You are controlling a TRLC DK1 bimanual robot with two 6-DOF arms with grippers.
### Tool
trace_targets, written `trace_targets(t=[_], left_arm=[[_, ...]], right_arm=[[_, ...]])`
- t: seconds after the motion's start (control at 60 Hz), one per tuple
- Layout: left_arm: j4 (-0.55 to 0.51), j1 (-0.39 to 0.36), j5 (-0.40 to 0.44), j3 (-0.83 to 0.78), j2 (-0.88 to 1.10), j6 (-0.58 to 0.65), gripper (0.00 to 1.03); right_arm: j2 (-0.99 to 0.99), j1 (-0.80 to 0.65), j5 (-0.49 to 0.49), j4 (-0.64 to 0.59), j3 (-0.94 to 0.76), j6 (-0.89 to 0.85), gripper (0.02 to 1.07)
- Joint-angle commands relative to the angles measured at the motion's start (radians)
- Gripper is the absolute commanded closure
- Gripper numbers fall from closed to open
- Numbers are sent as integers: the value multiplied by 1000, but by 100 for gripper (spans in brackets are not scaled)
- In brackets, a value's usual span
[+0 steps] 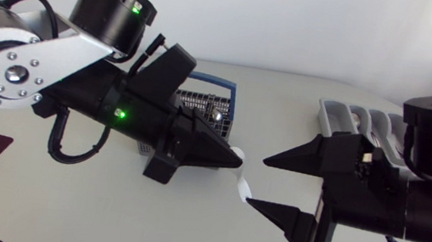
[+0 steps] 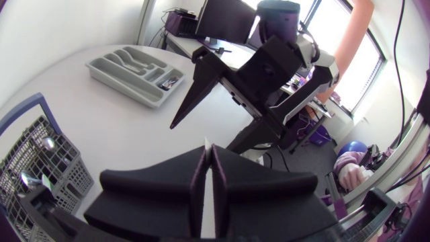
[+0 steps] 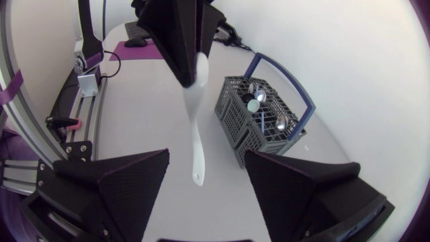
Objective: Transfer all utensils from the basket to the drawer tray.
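now our left claw (image 1: pixel 235 153) is clamped on a white utensil (image 1: pixel 242 185), held out above the counter (image 1: pixel 100 207). our right claw (image 1: pixel 260 182) gapes wide, and the utensil's free end hangs between its fingers. other utensils (image 3: pixel 281 122) stand in the basket (image 1: pixel 202 102), and the tray (image 1: pixel 346 115) lies behind our right arm.

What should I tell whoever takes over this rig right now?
Left claw: shut on a long white plastic utensil, held above the table.
Right claw: open, with the utensil's free end between its fingers, not gripped.
The grey mesh basket with a blue handle holds several utensils, metal spoons among them.
The grey plastic drawer tray sits by the right arm and holds something, unclear what.
Left to do: probably finish the handover, tray this utensil, then empty the basket.
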Motion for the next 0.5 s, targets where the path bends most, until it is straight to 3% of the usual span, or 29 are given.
trace_targets(t=[0.0, 0.35, 0.483], left_arm=[[-4, -16, 18, -20, 19, 26, 100], [-3, -30, 18, -23, 19, 28, 100], [-3, -30, 18, -25, 15, 28, 100]], right_arm=[[12, 15, -27, -3, 38, 35, 41], [31, 81, -36, 14, 35, 65, 80], [45, 86, -36, 17, 36, 72, 88]])
